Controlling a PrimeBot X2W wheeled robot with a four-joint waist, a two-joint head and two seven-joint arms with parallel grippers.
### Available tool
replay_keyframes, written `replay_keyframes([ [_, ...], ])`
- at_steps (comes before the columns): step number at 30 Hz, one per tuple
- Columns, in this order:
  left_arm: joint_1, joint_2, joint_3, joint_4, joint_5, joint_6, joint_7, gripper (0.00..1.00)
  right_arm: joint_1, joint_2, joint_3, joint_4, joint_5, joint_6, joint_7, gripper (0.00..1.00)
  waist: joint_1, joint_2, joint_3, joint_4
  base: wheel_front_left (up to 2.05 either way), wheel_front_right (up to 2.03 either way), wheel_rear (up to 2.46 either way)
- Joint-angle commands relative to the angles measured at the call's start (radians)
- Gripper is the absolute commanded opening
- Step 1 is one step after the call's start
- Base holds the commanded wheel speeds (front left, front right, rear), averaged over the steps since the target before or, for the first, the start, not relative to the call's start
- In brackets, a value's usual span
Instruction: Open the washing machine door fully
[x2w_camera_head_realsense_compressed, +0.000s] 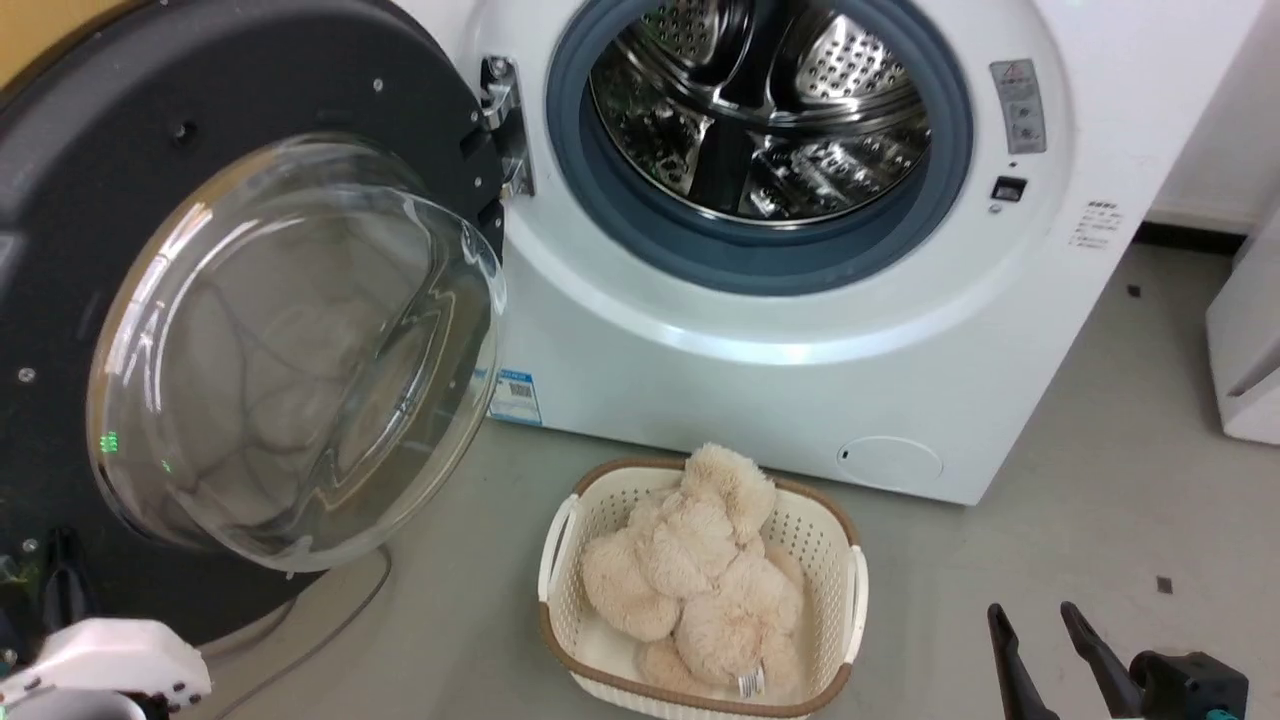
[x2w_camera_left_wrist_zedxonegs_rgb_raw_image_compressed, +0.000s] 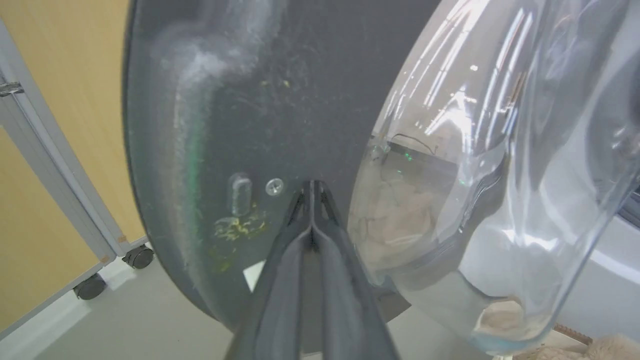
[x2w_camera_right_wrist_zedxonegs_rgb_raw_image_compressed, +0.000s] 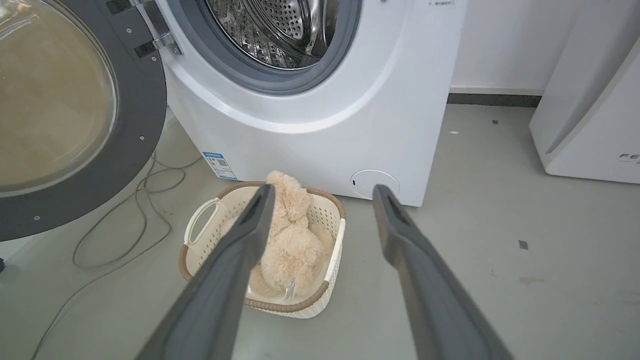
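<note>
- your left hand (x2w_camera_left_wrist_zedxonegs_rgb_raw_image_compressed: 311, 192) is pinched shut, empty, tips right at the dark inner rim of the washing machine door (x2w_camera_head_realsense_compressed: 300, 340)
- door stands wide open to the left of the washing machine (x2w_camera_head_realsense_compressed: 800, 380), drum (x2w_camera_head_realsense_compressed: 760, 110) exposed
- your right hand (x2w_camera_right_wrist_zedxonegs_rgb_raw_image_compressed: 320, 192) hangs spread open over the floor near the basket (x2w_camera_head_realsense_compressed: 560, 540)

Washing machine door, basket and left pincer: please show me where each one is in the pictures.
washing machine door (x2w_camera_head_realsense_compressed: 250, 350): head view, on the clear glass bowl.
basket (x2w_camera_head_realsense_compressed: 610, 508): head view, on its perforated left wall.
left pincer (x2w_camera_left_wrist_zedxonegs_rgb_raw_image_compressed: 311, 191): left wrist view, at the shut fingertips.
</note>
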Motion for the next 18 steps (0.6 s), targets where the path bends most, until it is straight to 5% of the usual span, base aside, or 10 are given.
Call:
replay_keyframes([
  [1, 0.032, -0.016, 0.010, -0.028, 0.011, 0.003, -0.005, 0.00, -0.002, 0.003, 0.003, 0.003, 0.000, 0.001, 0.001, 1.00, -0.0001, -0.0001, -0.014, -0.004, 0.00, 0.00, 0.00],
  [8, 0.212, -0.105, 0.010, -0.207, 0.055, 0.012, -0.005, 0.00, 0.004, 0.003, 0.011, -0.006, -0.010, 0.001, -0.001, 1.00, -0.0001, -0.0001, -0.045, -0.022, 0.00, 0.00, 0.00],
  [9, 0.236, -0.112, 0.003, -0.228, 0.061, 0.010, -0.006, 0.32, 0.005, 0.003, 0.012, -0.009, -0.012, 0.001, 0.000, 1.00, -0.0001, -0.0001, -0.047, -0.024, 0.00, 0.00, 0.00],
  [10, 0.256, -0.119, -0.004, -0.248, 0.065, 0.010, -0.006, 0.47, 0.005, 0.003, 0.013, -0.011, -0.015, 0.001, 0.002, 1.00, -0.0001, -0.0001, -0.050, -0.027, 0.00, 0.00, 0.00],
  [12, 0.290, -0.132, -0.019, -0.279, 0.073, 0.011, -0.006, 0.98, 0.007, 0.003, 0.013, -0.015, -0.022, 0.001, 0.004, 1.00, -0.0001, -0.0001, -0.055, -0.032, 0.00, 0.00, 0.00],
  [18, 0.340, -0.149, -0.083, -0.348, 0.104, 0.004, 0.009, 1.00, 0.008, 0.003, 0.018, -0.031, -0.036, 0.001, 0.011, 1.00, -0.0001, -0.0001, -0.067, -0.053, 0.00, 0.00, 0.00],
])
